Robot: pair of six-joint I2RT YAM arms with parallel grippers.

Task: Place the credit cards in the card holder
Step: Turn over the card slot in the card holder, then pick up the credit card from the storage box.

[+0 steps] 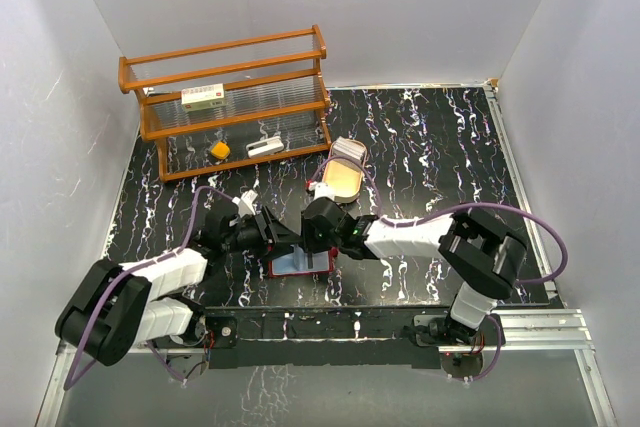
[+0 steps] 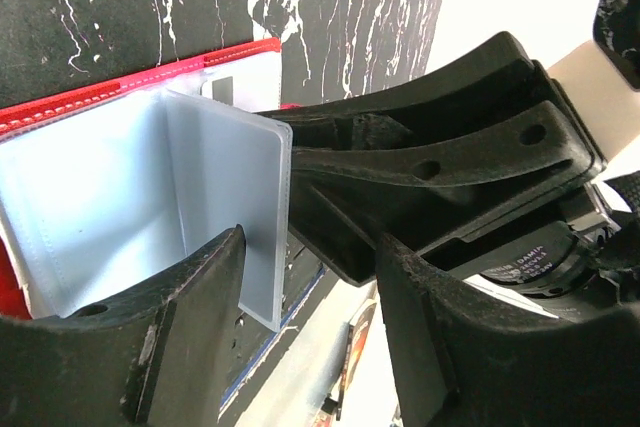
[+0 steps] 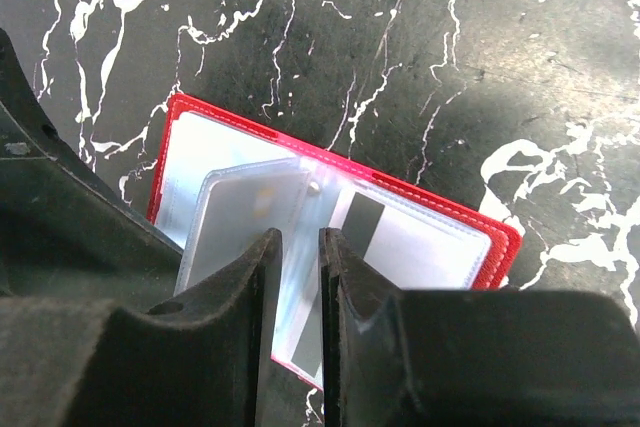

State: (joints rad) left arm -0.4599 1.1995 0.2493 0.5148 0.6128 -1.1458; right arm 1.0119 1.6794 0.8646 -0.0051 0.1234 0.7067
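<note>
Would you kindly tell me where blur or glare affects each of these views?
Top external: evenly lit and sharp, faint sheen on the table. Left wrist: left fingers soft, upper right corner blown out white. Right wrist: table crisp, right fingers blurred, card holder pockets mildly glary.

1. Table (image 1: 430, 147): a rack (image 1: 222, 48) stands at the back left, along the rear wall.
2. A box (image 1: 203, 97) lies on the rack's upper shelf, toward its left end.
3. Under that shelf lie a small block (image 1: 220, 150) and, to its right, a flat piece (image 1: 265, 147).
4. A tray (image 1: 340, 182) sits right of the rack, near the table's middle, with a stack of white cards at its back end.
5. The card holder (image 1: 300, 265) lies open and flat at the front centre, before the tray.
6. One card (image 3: 410, 242) sits in a pocket of one half, and an inner leaf (image 3: 245, 217) stands up beside the fold.
7. The left gripper (image 2: 310, 247) reaches in from the left and the right gripper (image 3: 300, 242) from the right. They meet over the card holder.
</note>
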